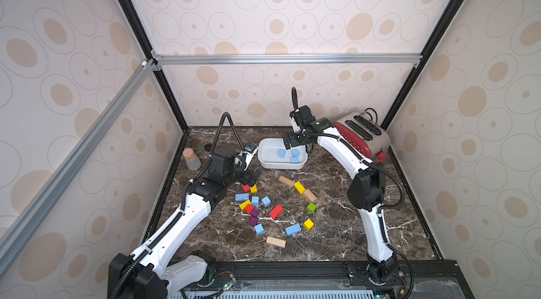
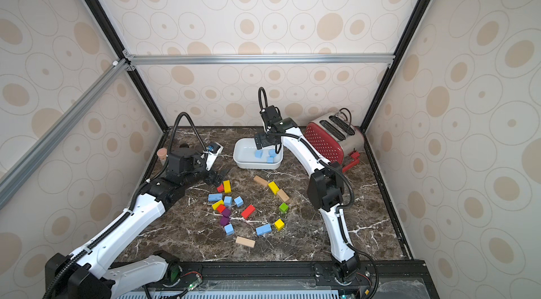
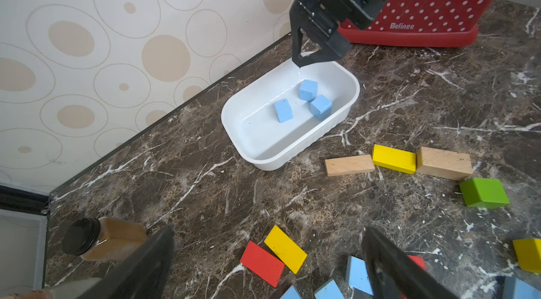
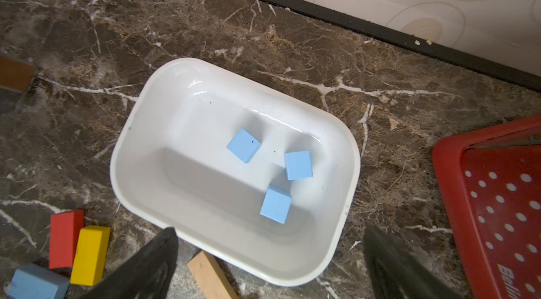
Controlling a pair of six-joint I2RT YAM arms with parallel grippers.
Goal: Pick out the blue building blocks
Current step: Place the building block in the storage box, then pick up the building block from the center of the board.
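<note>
The right tool (image 3: 317, 57) hangs above the white dish (image 4: 146, 142), with its jaws wide apart and nothing between them. Three blue blocks (image 4: 298, 165) lie inside the dish, near each other. The left tool (image 1: 252, 177) is also open and empty, high over the tabletop (image 1: 336, 224). There five more blue blocks (image 1: 255, 201) lie among coloured blocks (image 1: 276, 211).

I see a smooth marble-look tabletop (image 3: 205, 195), a white dish (image 4: 140, 124) of glossy plastic, matt blue building blocks (image 4: 243, 145), tan bars (image 3: 349, 165) of bare grained wood, and a toaster (image 1: 379, 138) whose end looks, I think, like brushed metal
</note>
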